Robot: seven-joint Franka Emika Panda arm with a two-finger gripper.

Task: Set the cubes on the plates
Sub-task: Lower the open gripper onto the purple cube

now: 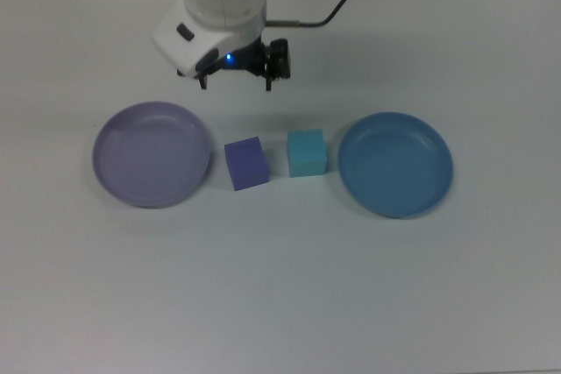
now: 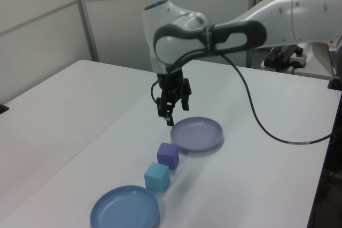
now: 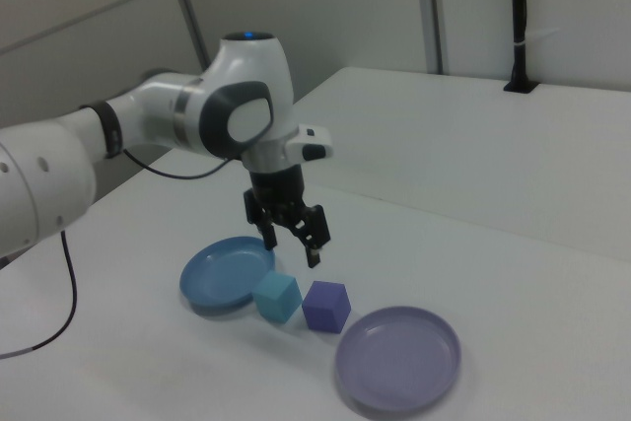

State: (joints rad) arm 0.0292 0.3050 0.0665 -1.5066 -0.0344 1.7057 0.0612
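Note:
Two cubes lie side by side on the white table, between the plates. The purple-blue cube (image 1: 246, 163) (image 2: 168, 155) (image 3: 326, 307) is nearest the pale lavender plate (image 1: 152, 153) (image 2: 196, 134) (image 3: 398, 360). Beside the medium blue plate (image 1: 396, 164) (image 2: 124, 207) (image 3: 227, 273) sits the light turquoise cube (image 1: 307, 152) (image 2: 157, 177) (image 3: 277, 297). Both plates are bare. My gripper (image 1: 237, 83) (image 2: 175, 115) (image 3: 292, 248) hangs open and holds nothing. It is in the air, just beyond the cubes toward the top view's upper edge, fingers pointing down.
The white arm reaches in from the top view's upper edge, and a black cable (image 2: 256, 126) trails from it over the table. A second white table (image 2: 59, 100) adjoins on the left view's left. Equipment (image 2: 283, 54) stands at the left view's far right.

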